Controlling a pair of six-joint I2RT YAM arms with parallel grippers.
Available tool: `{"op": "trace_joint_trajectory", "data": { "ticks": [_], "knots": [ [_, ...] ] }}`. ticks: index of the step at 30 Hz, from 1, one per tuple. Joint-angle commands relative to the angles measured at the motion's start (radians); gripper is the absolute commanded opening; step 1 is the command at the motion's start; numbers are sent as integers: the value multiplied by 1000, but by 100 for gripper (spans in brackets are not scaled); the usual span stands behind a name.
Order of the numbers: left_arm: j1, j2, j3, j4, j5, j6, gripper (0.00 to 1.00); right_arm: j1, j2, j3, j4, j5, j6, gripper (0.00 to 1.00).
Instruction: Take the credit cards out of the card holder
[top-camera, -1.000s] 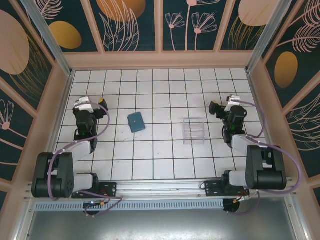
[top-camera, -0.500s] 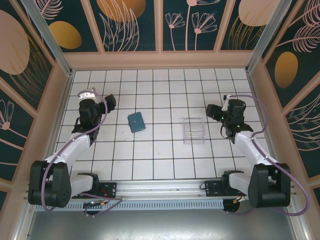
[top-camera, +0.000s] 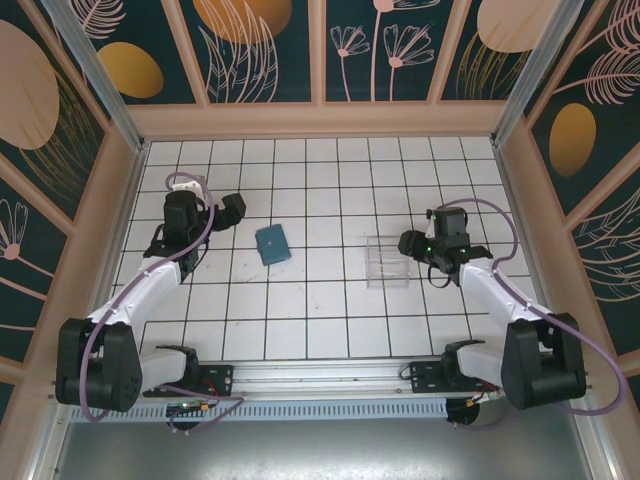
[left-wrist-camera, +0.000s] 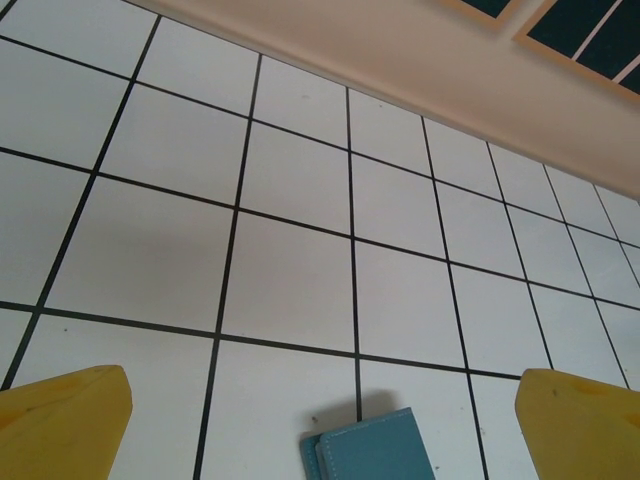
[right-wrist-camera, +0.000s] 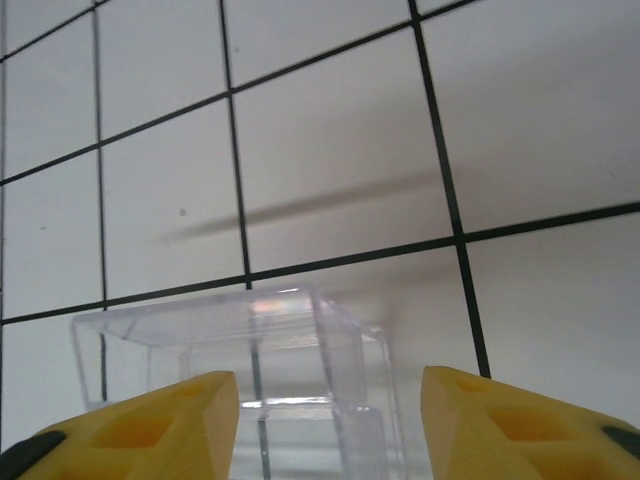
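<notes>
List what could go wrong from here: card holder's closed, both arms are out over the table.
1. The card holder lies shut and flat on the tiles. The open left gripper beside it could slide it instead of pinching an edge.
2. The right gripper sits right at the clear tray, jaws apart. It may bump or clamp the tray instead of the card holder.

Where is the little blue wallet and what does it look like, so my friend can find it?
Look at the white tiled table with black grid lines. Left of its middle, beside the left gripper, lies the card holder, a small flat folded square. It is solid teal-blue, while the tray to its right is see-through plastic.
</notes>
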Motion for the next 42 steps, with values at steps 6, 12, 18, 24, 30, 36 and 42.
{"op": "trace_joint_trajectory", "data": {
  "ticks": [6,12,18,24,30,36,42],
  "knots": [
    [-6,-29,19,-17,22,-15,99,7,97,73,46,46,-9,38],
    [-7,-22,15,-27,26,-9,99,17,168,107,50,33,-25,30],
    [-7,-21,8,-20,29,-7,98,33,183,102,58,41,-22,27],
    [-6,-14,10,-29,33,-1,98,53,200,107,54,56,-22,24],
    [-7,-21,7,-36,32,2,99,80,206,122,55,80,-18,19],
    [-7,-35,4,-43,27,9,98,119,204,143,46,118,-8,16],
    [-6,-39,4,-51,40,7,98,156,204,146,65,148,25,14]
  ]
}}
